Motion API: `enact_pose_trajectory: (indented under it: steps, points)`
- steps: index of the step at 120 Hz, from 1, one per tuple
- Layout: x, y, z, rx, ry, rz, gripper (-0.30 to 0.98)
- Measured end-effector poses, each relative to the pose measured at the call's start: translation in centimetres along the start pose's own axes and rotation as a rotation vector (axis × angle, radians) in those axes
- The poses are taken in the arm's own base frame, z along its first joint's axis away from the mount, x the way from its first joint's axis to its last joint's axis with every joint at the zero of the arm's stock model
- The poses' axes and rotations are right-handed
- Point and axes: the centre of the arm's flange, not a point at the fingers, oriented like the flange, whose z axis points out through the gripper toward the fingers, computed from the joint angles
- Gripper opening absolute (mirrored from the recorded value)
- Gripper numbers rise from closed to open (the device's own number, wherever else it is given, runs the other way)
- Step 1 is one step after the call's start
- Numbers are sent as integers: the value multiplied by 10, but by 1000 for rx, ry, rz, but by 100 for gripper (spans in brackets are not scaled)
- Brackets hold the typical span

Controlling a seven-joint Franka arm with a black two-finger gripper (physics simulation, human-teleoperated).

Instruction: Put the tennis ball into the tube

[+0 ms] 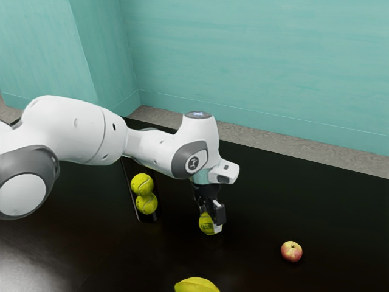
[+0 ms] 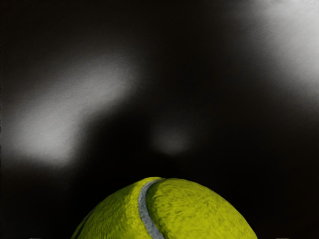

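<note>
Right now, tag the tennis ball (image 1: 206, 224) at the gripper (image 1: 213, 222), outside the tube (image 1: 134, 199). Can't tell from either view about contact with the black table (image 1: 328, 213). Can't tell about opening width either, nor about any firm hold on the ball. Could slip or roll off during a lift, if caught off-centre or too loosely. Could hit the rim and bounce away, if released out of line with the tube. Could also tip the tube by brushing against it, if carried across too low.

Orientation next: round, so no long axis and no real pointing direction. Dark print toward the exterior camera, pale seam curving over the top in the wrist view. For the tube, long axis apparently upright, judging by the upper ball (image 1: 141, 184) over the lower ball (image 1: 146, 204). Mouth likely upward, behind the arm (image 1: 79, 131), so unconfirmed.

Farther out: apple (image 1: 292, 251) toward the exterior view's right, yellow fruit (image 1: 196, 285) at the bottom edge, teal wall (image 1: 261, 55) behind.
</note>
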Motion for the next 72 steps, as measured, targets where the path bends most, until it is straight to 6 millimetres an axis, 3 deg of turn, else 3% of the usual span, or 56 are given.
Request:
enact_pose_trajectory:
  steps: [14, 46, 61, 72]
  points:
    - [0, -4, 0, 2, 15, -4, 47]
    - [-2, -7, 5, 17, 13, -1, 35]
    - [-2, -7, -20, 24, 25, -1, 27]
    - [-5, -16, -54, 45, 24, -8, 21]
